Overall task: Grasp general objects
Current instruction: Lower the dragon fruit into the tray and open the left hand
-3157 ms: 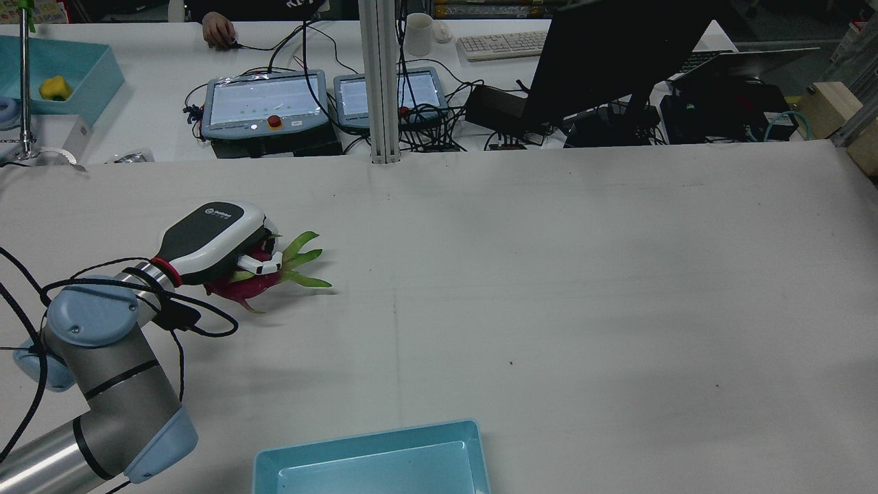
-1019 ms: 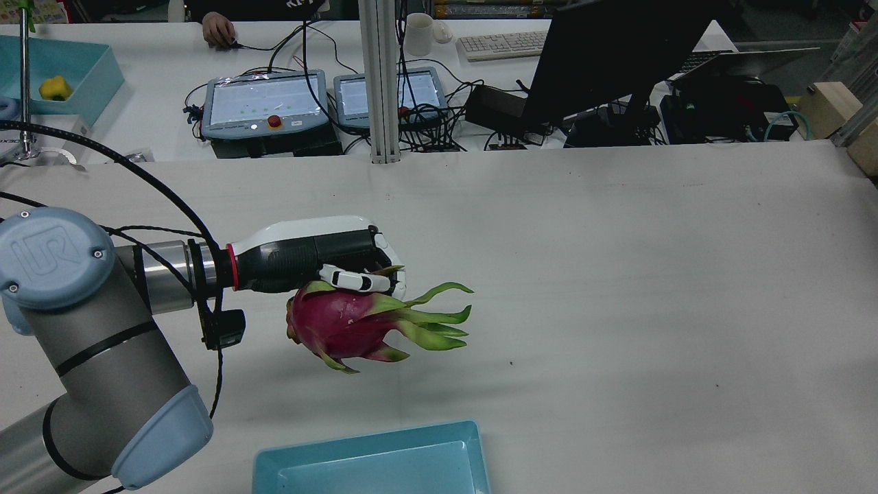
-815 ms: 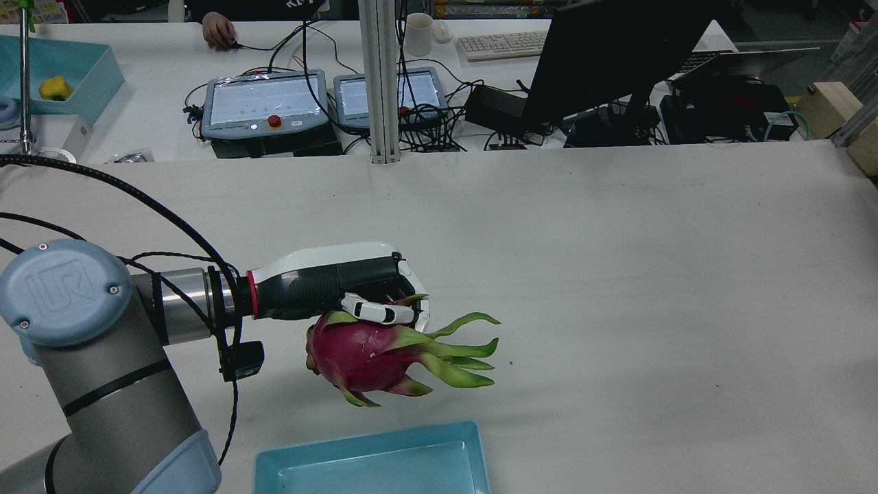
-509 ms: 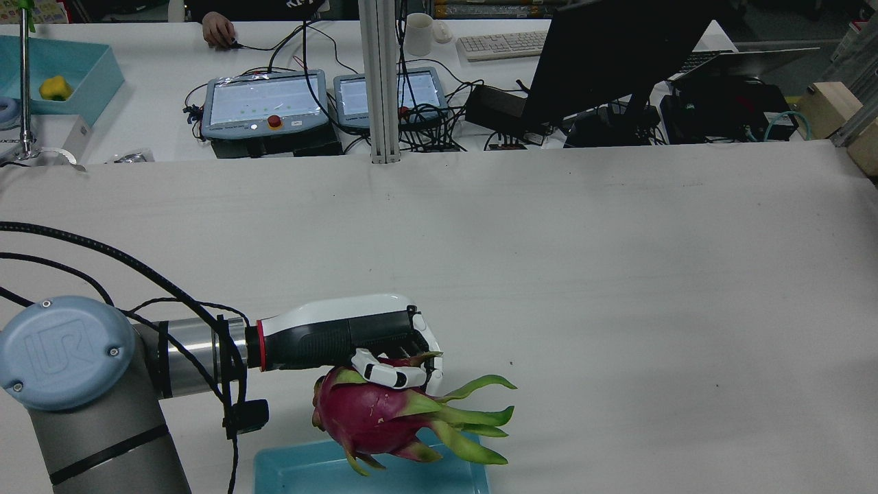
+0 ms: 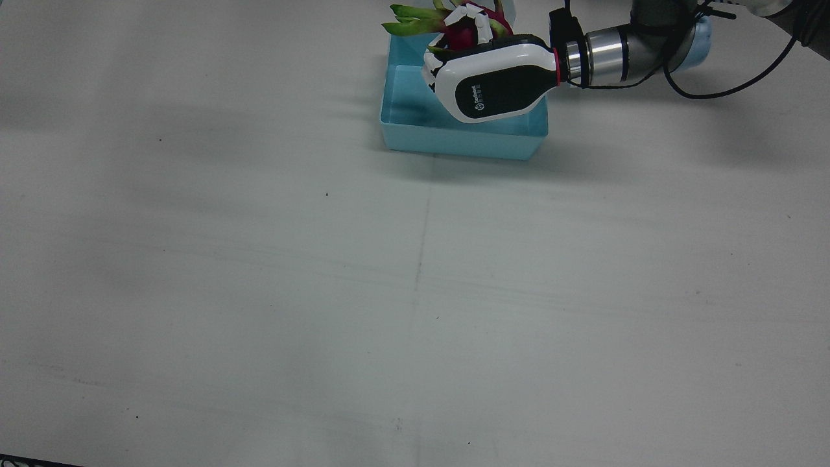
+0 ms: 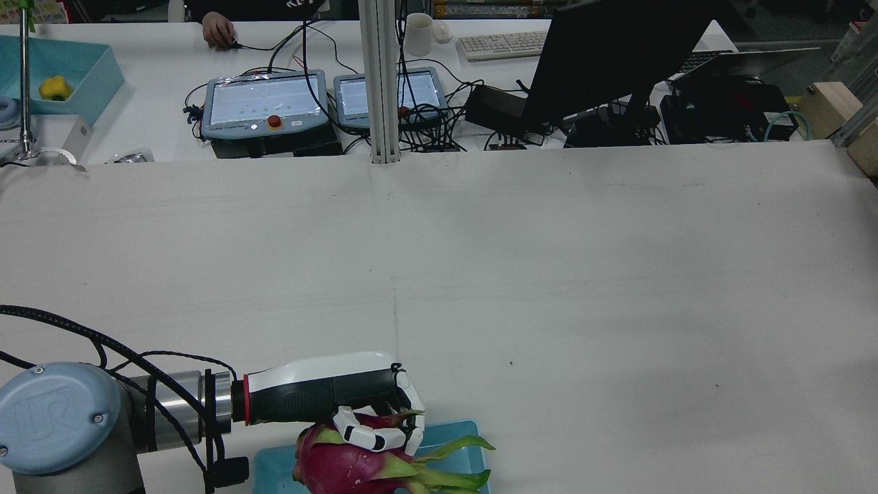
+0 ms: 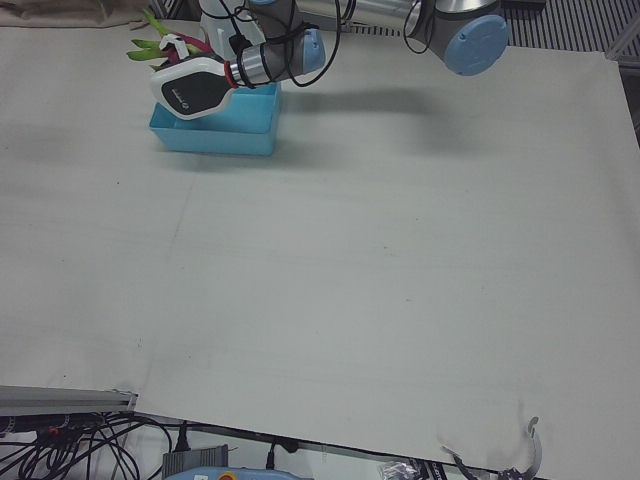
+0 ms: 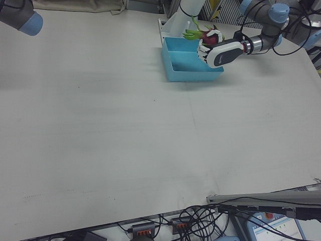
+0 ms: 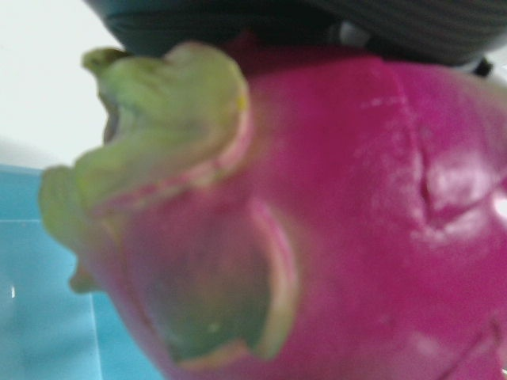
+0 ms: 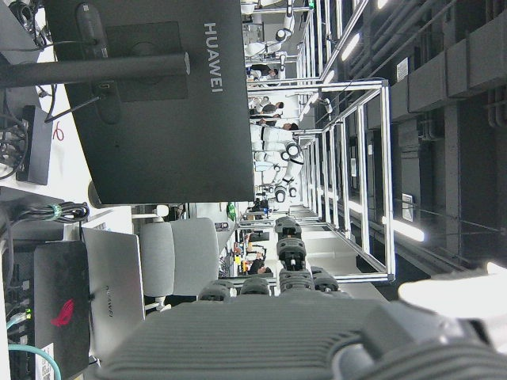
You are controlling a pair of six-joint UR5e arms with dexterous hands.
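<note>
- Your left hand (image 6: 343, 401) is clamped on the dragon fruit (image 6: 343, 466), fingers (image 6: 363, 436) wrapped over its top, so the fruit hangs just under the palm.
- Fruit's held in the air right above the tray (image 5: 454, 133), not resting in it as far as I can tell.
- Long axis runs sideways, in line with the forearm: green leaf tips (image 5: 408, 19) point away from the wrist, toward the robot's right.
- I'd say the only thing left is straight down and let go.
- Right hand isn't in the table views; its own camera shows the fingers stretched out, so it's spread open.
</note>
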